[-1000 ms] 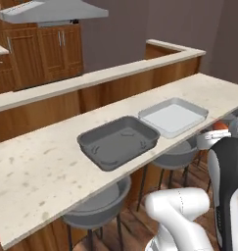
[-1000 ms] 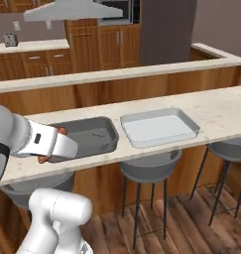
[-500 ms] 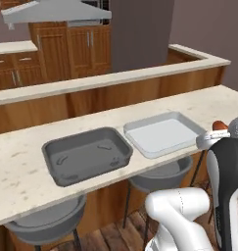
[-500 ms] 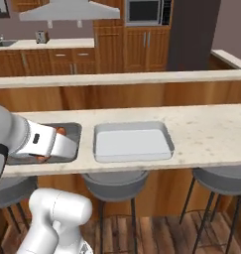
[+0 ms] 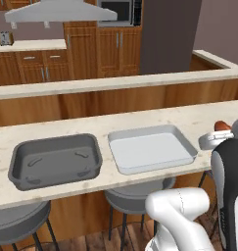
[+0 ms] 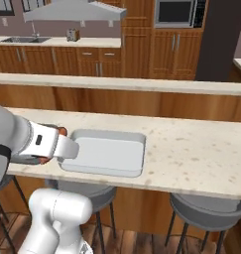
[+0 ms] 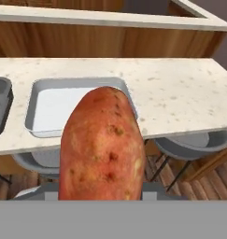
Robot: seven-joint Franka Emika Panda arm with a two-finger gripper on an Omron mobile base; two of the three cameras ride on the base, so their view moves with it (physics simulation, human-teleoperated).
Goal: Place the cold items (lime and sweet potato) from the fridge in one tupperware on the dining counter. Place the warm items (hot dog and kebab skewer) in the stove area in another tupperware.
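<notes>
Above the tabletop [image 7: 180, 93], the hand [image 6: 50, 145] pinches the sweet potato [image 7: 102, 147]. The light tupperware [image 5: 151, 148] lies just beside the dark tupperware [image 5: 55, 160].

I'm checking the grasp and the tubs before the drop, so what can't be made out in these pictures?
- Hand view: the grey band along the bottom covers most of the jaws, so the contact isn't visible.
- Left base view: the arm hides all but a tip of the sweet potato.
- Right base view: the arm covers the dark tupperware.
- Hand view: the dark tupperware is cut by the left edge; the sweet potato hides part of the light tupperware.
</notes>
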